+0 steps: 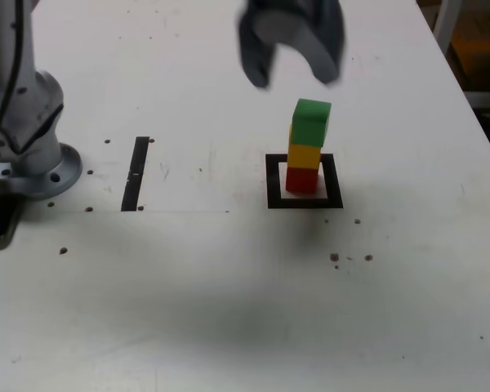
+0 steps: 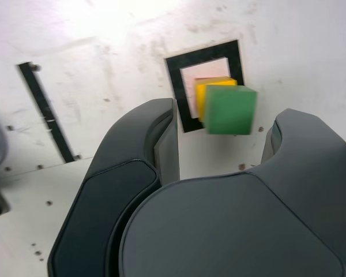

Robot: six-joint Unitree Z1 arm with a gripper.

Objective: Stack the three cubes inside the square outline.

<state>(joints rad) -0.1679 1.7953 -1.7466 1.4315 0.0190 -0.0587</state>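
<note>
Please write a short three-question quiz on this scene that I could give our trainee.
1. True or false: the gripper is holding the green cube.
2. Which cube is in the middle of the stack?
a) red
b) yellow
c) green
3. Fill in: the red cube stands inside the black ______.

Key: 1 false, the gripper is open and off it; 2 b; 3 square outline.

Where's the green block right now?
In the exterior view, the green block tops the stack, right of centre, directly on the yellow block, below the open claw.
</note>
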